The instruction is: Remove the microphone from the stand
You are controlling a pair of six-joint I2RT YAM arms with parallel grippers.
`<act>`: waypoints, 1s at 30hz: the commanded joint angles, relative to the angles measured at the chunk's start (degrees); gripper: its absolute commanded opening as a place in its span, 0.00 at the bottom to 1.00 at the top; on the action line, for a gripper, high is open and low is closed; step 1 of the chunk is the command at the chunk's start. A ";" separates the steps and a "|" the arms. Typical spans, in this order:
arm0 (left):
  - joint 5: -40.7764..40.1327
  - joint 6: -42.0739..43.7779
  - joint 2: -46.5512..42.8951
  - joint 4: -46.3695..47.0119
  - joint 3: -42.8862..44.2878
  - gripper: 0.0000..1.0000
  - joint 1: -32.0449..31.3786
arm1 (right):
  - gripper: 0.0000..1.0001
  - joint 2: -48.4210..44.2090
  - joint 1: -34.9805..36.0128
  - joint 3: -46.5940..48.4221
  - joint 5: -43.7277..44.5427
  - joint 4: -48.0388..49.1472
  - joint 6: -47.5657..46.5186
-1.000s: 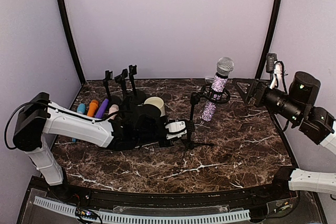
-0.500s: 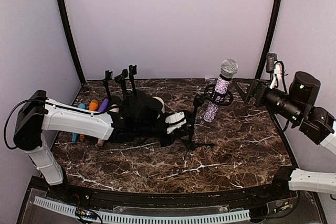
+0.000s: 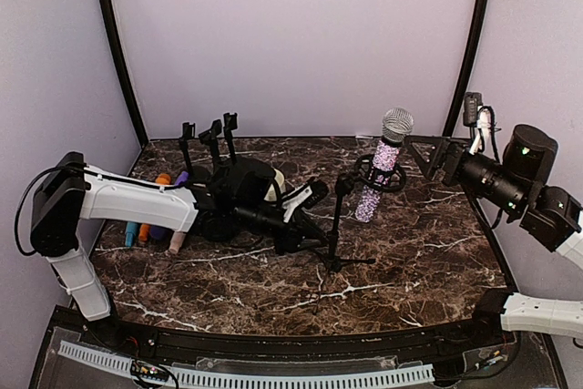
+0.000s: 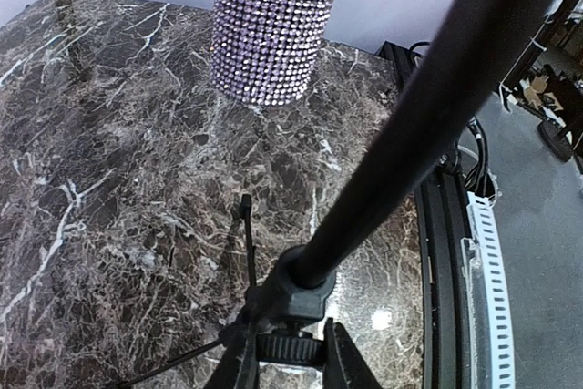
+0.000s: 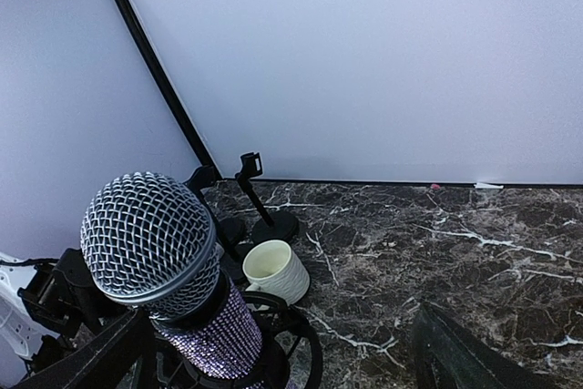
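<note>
Two claws work at one stand near the middle of the bench. The left claw is the lower one. Its fingers press in on either side of the knob partway up the black pole, pinching the stand above its foot. In the top view the left arm lies stretched across the bench from the left side to reach it, and the tripod legs rest on the marble.

The microphone has a purple rhinestone body and a silver mesh head. It sits in the stand's ring clip, tilted a little with its head up and toward the right. The left wrist view shows its lower end hanging free above the bench.

The right claw is raised to the height of the microphone, just to its right, and is spread wide. From its wrist camera one finger shows at lower left beside the rhinestone body and the other at lower right. As far as can be told, neither touches the microphone.

Behind the stand a cream cup stands upright. Three spare stands are at the back left, and several coloured microphones lie on the bench near the left arm.
</note>
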 commanded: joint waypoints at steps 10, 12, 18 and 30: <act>7.39 -7.19 -0.71 -3.56 -0.47 0.36 0.57 | 0.99 -1.25 0.19 -0.28 -0.33 0.93 0.91; 5.72 -5.78 -2.93 -1.97 -0.79 0.45 0.57 | 0.99 -1.29 0.18 -0.49 -0.41 1.28 0.92; 1.75 -2.67 -7.83 2.14 -2.52 0.59 0.53 | 0.99 -1.33 0.19 -0.59 -0.60 1.60 0.93; -21.78 22.99 -13.31 5.78 -8.09 0.60 -7.29 | 0.99 -2.13 0.18 -1.17 -0.15 1.81 0.94</act>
